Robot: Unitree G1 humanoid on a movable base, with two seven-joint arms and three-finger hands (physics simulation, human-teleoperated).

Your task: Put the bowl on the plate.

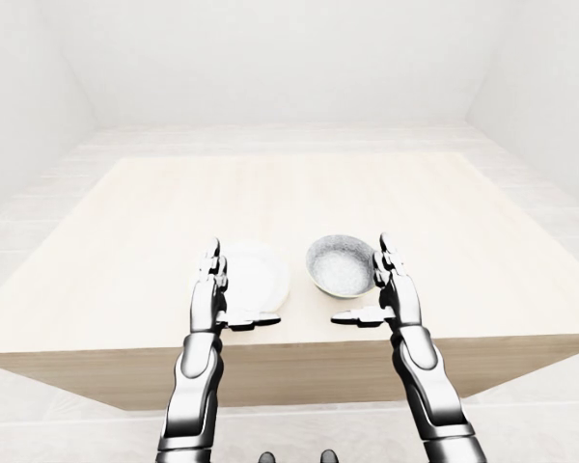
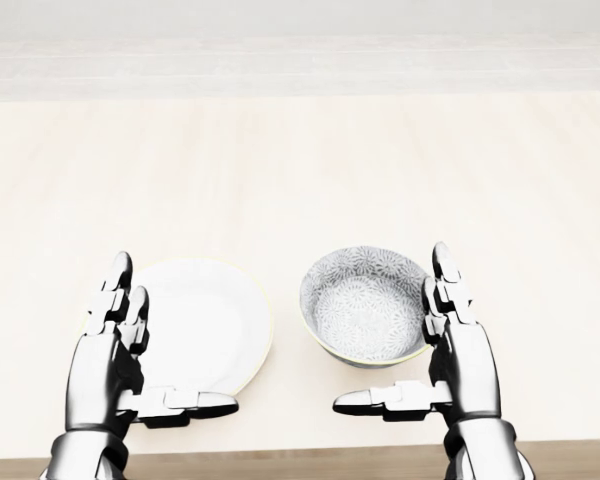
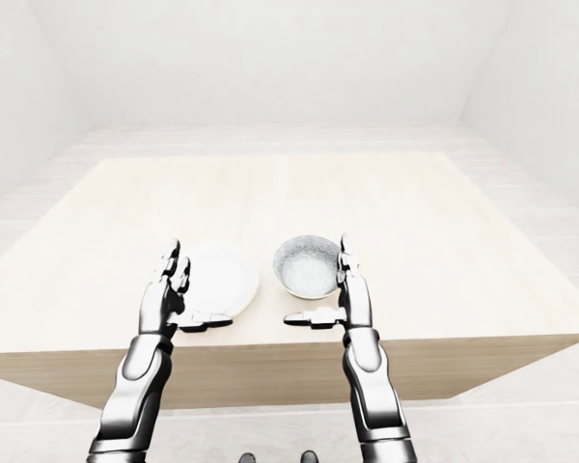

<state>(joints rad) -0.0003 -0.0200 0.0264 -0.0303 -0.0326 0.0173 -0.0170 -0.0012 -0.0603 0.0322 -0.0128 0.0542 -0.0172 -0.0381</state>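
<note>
A grey patterned bowl [image 2: 366, 304] stands on the pale wooden table [image 2: 300, 170], just right of a flat white plate [image 2: 200, 325]. My right hand [image 2: 420, 350] is open, its fingers upright along the bowl's right side and its thumb stretched leftwards below the bowl. My left hand [image 2: 145, 350] is open too, its fingers raised over the plate's left edge and its thumb lying across the plate's lower rim. Neither hand holds anything.
The table's near edge [image 1: 289, 342] runs just below both hands in the eye views. White floor and walls [image 1: 289, 68] surround the table. No other objects are on it.
</note>
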